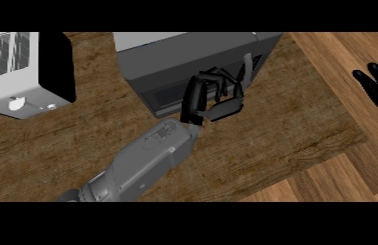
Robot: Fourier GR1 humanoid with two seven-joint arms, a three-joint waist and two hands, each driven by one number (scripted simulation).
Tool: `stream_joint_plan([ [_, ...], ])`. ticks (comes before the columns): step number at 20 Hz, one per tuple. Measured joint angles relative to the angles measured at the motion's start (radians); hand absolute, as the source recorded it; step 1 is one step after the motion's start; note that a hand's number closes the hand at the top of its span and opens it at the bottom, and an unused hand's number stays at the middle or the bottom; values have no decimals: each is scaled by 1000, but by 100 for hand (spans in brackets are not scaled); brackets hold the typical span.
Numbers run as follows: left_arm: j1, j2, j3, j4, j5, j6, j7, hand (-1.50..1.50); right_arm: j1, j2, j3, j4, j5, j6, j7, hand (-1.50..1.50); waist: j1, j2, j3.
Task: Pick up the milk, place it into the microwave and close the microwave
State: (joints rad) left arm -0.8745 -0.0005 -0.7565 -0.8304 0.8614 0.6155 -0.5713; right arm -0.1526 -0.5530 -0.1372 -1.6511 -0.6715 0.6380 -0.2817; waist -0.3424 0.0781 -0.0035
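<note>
Right, on my feed the milk does not show anywhere, and I cannot tell whether it sits inside the microwave (192,54) or is hidden behind the arm, so the microwave is the only one of the task's things I can place. It stands at the far side of the tabletop (280,134), its dark body running toward the upper right and its front face turned down toward me. The left robot hand (210,96) is right up against that front face, over the darker window panel, so hand and microwave look to be touching there (from this steep angle I cannot swear to actual contact). Its fingers (221,78) are close together and tightly bent, tips toward the microwave, and the thumb juts out lower right; they close around nothing that I can see. The grey left forearm (140,164) comes in from the lower left corner and slants up and to the right, with the wrist just below the microwave's front edge. The right robot hand (367,84) shows only at the right border, well apart from the microwave, open with fingers pointing up. At the upper left, near the microwave but apart from it, sits a white appliance (26,89) with a black side.
</note>
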Motion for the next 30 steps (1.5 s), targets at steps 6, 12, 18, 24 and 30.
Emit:
stream_joint_plan([
  [6, -2, 0, -5, 5, 25, 6, -41, 150, -16, -19, -10, -1, -31, -5, 23, -150, -4, 3, 1],
  [12, -3, 0, -9, 14, 47, 9, -78, 150, -23, -41, -20, -6, -60, -3, 44, -150, -12, 4, 2],
  [18, -9, 0, -18, 22, 67, 5, -105, 150, -30, -55, -28, -5, -91, -3, 62, -150, -13, 7, 3],
  [24, -16, 0, -29, 30, 90, -1, -125, 150, -44, -72, -21, -16, -119, 15, 78, -150, -10, 8, 3],
  [30, -24, 0, -42, 38, 110, -10, -144, 150, -48, -88, -7, -21, -160, 46, 97, -150, -7, 9, 4],
])
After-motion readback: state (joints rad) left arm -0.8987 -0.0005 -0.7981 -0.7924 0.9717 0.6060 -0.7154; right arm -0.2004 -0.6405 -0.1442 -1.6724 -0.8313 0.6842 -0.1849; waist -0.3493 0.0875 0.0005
